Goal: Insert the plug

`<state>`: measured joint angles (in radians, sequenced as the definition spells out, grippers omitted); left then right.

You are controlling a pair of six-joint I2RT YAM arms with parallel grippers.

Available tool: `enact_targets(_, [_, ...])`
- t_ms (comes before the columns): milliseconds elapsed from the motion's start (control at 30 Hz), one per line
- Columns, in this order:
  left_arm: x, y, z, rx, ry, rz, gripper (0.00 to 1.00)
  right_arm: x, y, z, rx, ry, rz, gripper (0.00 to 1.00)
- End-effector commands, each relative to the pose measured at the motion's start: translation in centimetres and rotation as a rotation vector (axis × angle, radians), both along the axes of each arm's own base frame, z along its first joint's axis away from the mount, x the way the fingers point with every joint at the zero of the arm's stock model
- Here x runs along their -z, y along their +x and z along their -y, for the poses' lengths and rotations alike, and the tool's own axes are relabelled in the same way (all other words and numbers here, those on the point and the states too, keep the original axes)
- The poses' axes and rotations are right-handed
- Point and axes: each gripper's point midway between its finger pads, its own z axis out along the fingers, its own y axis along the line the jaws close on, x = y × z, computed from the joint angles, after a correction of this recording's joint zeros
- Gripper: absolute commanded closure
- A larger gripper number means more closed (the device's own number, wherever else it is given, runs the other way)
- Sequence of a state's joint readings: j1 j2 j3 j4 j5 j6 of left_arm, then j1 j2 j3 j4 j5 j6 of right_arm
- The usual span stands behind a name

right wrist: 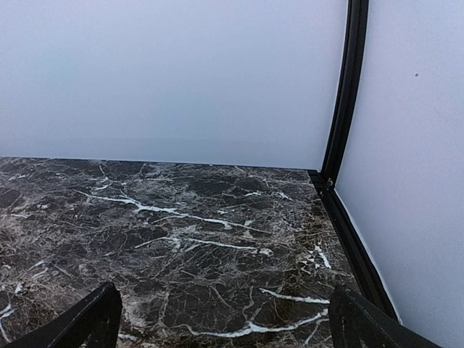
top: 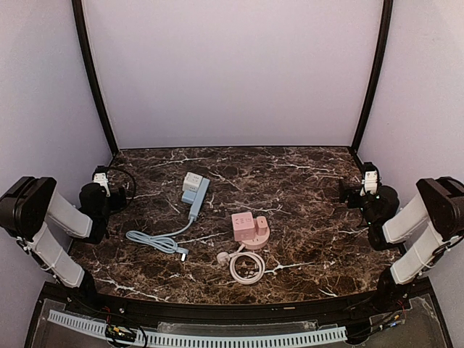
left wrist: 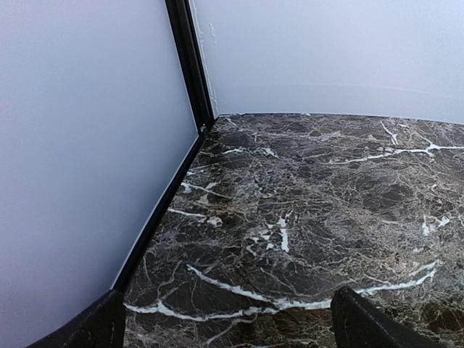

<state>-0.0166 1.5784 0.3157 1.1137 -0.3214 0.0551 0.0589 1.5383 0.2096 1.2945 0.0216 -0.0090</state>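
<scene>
Plug (top: 183, 254), blue-grey, lies loose on the table (top: 312, 217) at 7 o'clock of centre, at the end of a blue cord (top: 152, 241) that loops back to a blue strip (top: 197, 197) at 10 o'clock. A white block (top: 191, 181) sits on the far end of that strip. A second, white plug (top: 223, 257) lies at 6 o'clock of centre, at the end of a coiled white cord (top: 246, 268). The coil is just beside a pink cube (top: 245, 226) on a round pink base, close to centre. We cannot tell from the task line which plug is meant, or which socket is to take it.

Step in hand: none begun, in our judgement. Both plugs lie free and no socket is filled by either.

Left gripper (left wrist: 228, 293) is parked at the 9 o'clock edge with its fingers spread wide and nothing between them. Its own camera shows only bare marble and the wall (left wrist: 80, 145). Right gripper (right wrist: 225, 290) is parked at the 3 o'clock edge, likewise spread wide and empty. Both are well apart from the plugs.

Next move, as we judge it: one arm swings inward toward 6 or 7 o'clock, comes down over the chosen plug and closes on its body with the pins left clear. The other arm would likely need to steady the socket body, since the strip and the cube both look light enough to slide.

Writing: we read none. The faces of the cube and the block show markings too small to make out, and no brand or label is legible on the cords or arms
</scene>
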Motion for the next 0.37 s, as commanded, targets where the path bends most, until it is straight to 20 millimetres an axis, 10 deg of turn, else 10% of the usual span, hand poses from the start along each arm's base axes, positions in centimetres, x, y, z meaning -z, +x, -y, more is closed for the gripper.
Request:
enact_targets(0, [-0.81,0.32,0.01,0.002,-0.009,0.030,0.01,-1.00,0.18,-0.02,-0.003,0.007,0.040,0.01])
enact_targets(333, [-0.79,0.31,0.01,0.002,-0.009,0.029,0.01,-0.90,0.32,-0.09,-0.011,0.003,0.034,0.01])
